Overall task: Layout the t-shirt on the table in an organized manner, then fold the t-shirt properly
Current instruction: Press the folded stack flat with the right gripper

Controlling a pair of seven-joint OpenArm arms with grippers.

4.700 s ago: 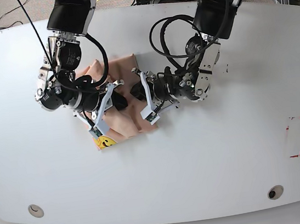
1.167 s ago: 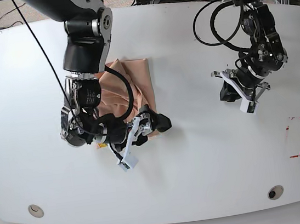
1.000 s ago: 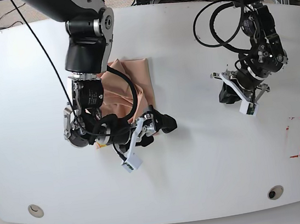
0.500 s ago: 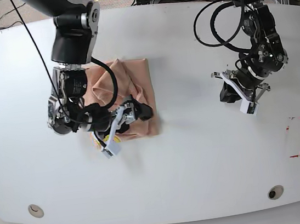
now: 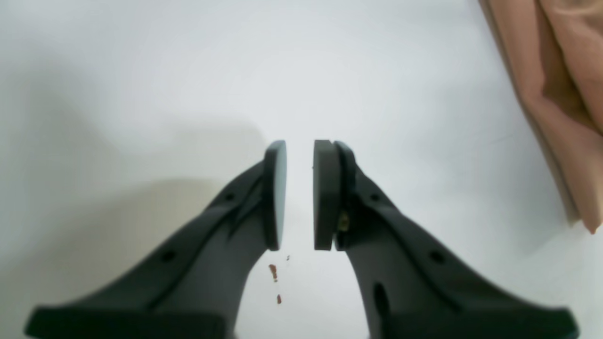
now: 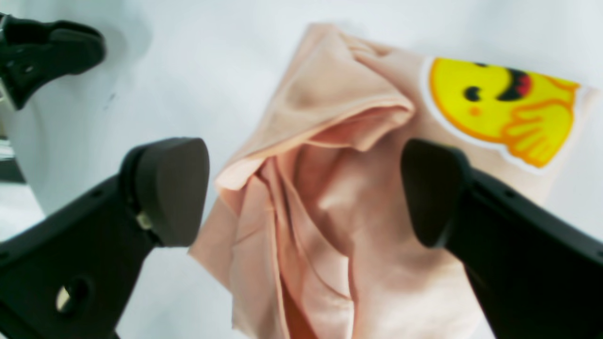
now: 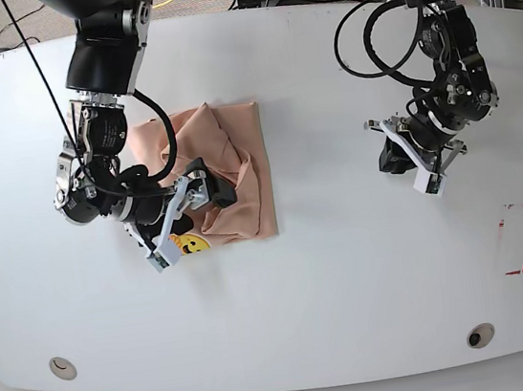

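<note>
At frame centre-left, the spread right end effector [image 6: 301, 188] straddles the soft, limp t-shirt [image 7: 230, 175]; grasp a hem corner.

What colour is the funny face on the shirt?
Yellow, with orange outlines and dark eyes, on the peach t-shirt; the print shows best in the right wrist view.

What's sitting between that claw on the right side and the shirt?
Nothing: in the base view only bare table lies between the left claw and the shirt.

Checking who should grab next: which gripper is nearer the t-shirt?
Right. The right gripper hovers open directly over the t-shirt; the left gripper sits well off to its side.
</note>
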